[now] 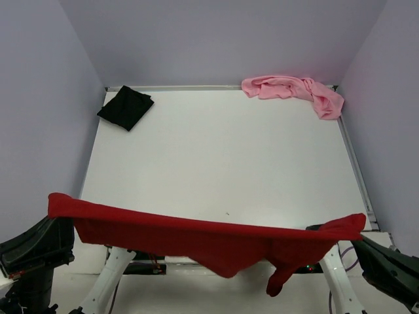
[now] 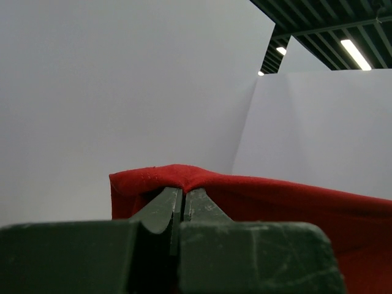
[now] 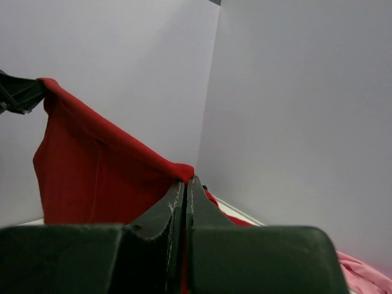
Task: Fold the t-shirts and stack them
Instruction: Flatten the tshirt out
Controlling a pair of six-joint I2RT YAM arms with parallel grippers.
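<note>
While it's hanging at 6 o'clock, left gripper and right gripper are both clamping tight on the red shirt.

no readable text, no labels, no brand marks, no numbers in any view

The red shirt hangs across the top view, hiding the near edge of the counter. Its corners fold over the tips of the left gripper and right gripper. The right wrist view's bottom corner cuts off the pink shirt.
</note>
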